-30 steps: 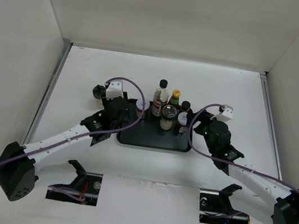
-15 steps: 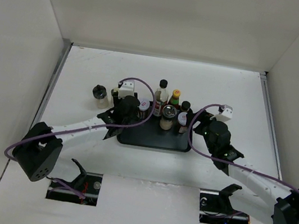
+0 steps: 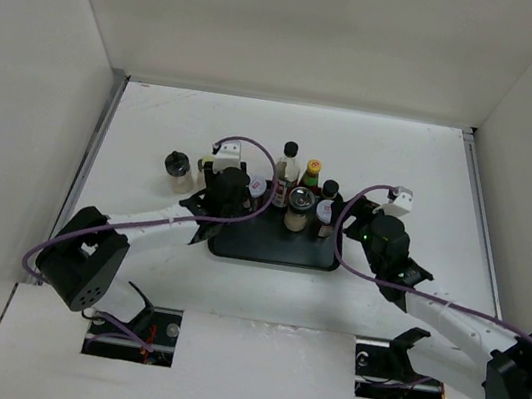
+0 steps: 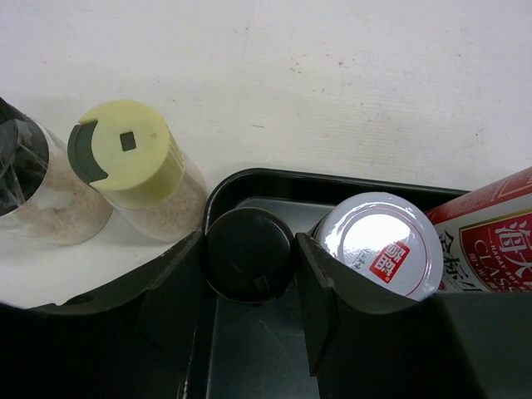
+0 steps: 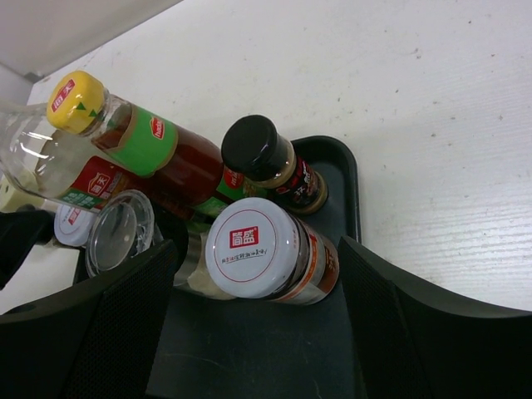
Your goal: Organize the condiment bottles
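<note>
Several condiment bottles stand in the far part of the black tray (image 3: pixel 274 246): a tall black-capped bottle (image 3: pixel 287 168), a yellow-capped green-necked bottle (image 3: pixel 312 171), a small black-capped bottle (image 3: pixel 331 188), a clear-lidded jar (image 3: pixel 298 205) and a white-lidded jar (image 3: pixel 325 212). My left gripper (image 4: pixel 249 249) is shut on a black-lidded jar (image 4: pixel 249 253) in the tray's far left corner, beside another white-lidded jar (image 4: pixel 380 245). My right gripper (image 5: pixel 256 249) is open, its fingers standing apart on either side of the white-lidded jar (image 5: pixel 253 245).
Two jars stand on the table left of the tray: one with a pale yellow lid (image 4: pixel 125 158) and one with a black lid (image 3: pixel 178 167). A red-labelled bottle (image 4: pixel 490 224) is close on the left gripper's right. The tray rim (image 4: pixel 332 179) runs under the left fingers.
My left arm has moved a little right and down at the tray's far left corner. The right arm has hardly moved.
</note>
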Robot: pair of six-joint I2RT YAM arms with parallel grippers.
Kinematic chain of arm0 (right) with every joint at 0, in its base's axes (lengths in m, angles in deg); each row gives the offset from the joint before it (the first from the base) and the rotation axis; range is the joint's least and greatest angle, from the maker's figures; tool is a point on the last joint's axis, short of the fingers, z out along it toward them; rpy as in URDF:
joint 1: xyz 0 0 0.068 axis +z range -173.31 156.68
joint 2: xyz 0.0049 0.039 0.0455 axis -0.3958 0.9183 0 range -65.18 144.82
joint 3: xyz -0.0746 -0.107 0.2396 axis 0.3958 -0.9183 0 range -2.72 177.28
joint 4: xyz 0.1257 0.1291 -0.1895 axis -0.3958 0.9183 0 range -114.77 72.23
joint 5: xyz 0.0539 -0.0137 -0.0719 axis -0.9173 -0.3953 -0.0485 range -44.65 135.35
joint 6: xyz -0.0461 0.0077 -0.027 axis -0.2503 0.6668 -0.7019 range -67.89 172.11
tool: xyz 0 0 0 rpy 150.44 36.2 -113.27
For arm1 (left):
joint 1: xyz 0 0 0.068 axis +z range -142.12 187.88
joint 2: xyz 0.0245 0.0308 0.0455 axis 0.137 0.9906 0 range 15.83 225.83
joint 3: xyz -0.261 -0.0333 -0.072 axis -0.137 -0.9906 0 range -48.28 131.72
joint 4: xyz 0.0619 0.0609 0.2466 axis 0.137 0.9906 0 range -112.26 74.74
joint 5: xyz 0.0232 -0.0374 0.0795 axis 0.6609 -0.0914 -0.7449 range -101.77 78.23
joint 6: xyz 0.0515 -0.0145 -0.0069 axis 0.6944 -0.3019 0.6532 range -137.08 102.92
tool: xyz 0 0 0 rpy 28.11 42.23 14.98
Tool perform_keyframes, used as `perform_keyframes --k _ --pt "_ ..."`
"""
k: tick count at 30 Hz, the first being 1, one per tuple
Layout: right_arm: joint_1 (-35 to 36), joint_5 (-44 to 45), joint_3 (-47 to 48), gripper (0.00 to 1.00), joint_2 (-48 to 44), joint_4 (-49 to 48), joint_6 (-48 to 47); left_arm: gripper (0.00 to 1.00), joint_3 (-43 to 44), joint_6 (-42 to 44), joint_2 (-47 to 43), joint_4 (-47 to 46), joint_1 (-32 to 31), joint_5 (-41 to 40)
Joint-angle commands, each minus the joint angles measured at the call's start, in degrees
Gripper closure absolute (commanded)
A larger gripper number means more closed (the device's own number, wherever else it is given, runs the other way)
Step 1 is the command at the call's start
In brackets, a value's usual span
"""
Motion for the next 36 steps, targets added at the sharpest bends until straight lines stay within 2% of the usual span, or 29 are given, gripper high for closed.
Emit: perform_keyframes --k 1,5,13,17,22,28,36 --pt "0.6 -0.4 1.5 0.18 0.5 -4.1 -0.6 0.62 -0.1 0.6 -0.3 -5.2 0.9 0.4" --pt "0.7 -0.4 1.5 0.18 0.5 -4.2 -0.6 0.49 -0.1 0.7 -0.2 -5.3 1.0 0.5" --pt "0.8 -0.4 1.3 0.18 -0.4 -4.1 -0.6 0.38 -1.1 0.8 -1.9 -5.2 0.6 0.2" --pt "0.8 0.0 1.2 0.17 -1.2 -4.1 -0.9 0.38 -2.4 0.8 -7.2 -5.4 1.0 -0.7" --pt "1.0 -0.1 1.5 0.17 -0.3 -3.9 -0.9 0.39 -1.5 -0.1 -10.1 -3.9 4.8 -1.1" --pt "1.2 -0.4 1.4 0.18 0.0 -4.1 -0.9 0.39 2.4 -1.2 -6.8 -0.3 9.3 0.1" --pt "1.3 -0.1 1.8 0.17 0.6 -4.1 -1.1 0.42 6.0 -1.1 -1.5 -1.0 13.1 3.4"
